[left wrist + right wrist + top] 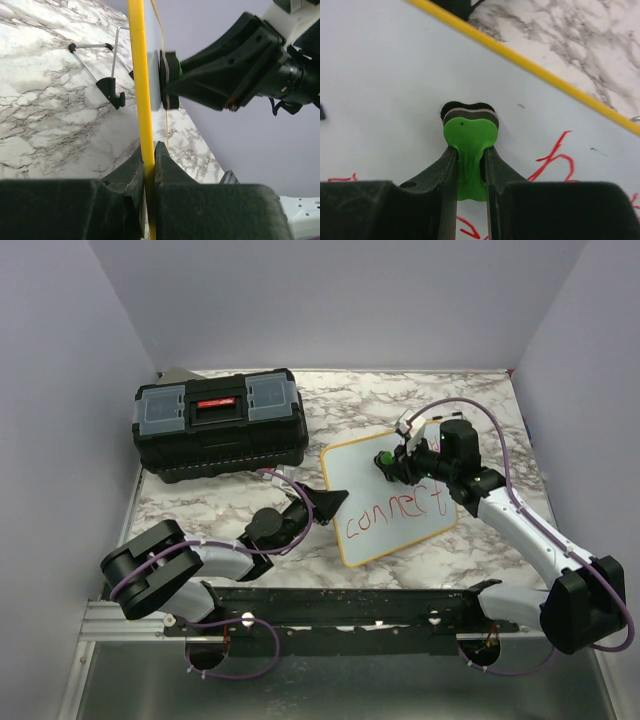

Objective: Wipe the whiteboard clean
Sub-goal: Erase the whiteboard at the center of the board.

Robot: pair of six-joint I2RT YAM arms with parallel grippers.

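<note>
1. Between the fingertips of the left claw (149, 150), the yellow frame of the whiteboard (365, 465) is pinched. The jaws are pressed together on the board's left edge.
2. From that claw the board stretches away to the right, over the marbled table (200, 510). Its white face is turned toward the camera above.
3. On the side of the frame away from the white face, just beyond the left claw, the left wrist view shows a thin wire stand (95, 62). It has black feet (112, 92), and it reaches from the board down to the table.
4. The right claw (470, 150) is clamped on a green eraser (470, 131), its two fingers squeezing the green handle from either side.
5. Straight ahead of the right claw's tips, the eraser's dark pad sits against the white face. This is in the board's upper part, near the far yellow edge.
6. Beside and behind the right claw, toward that arm's base, red handwriting (395, 510) runs across the board's lower half. A few red strokes lie just next to the fingers in the right wrist view.
7. The left claw grips the board edge-on, while the right claw meets its face from the other side.
8. Beyond the left claw and to its left, apart from the board, stands a black toolbox (220, 425) with grey lid compartments.
</note>
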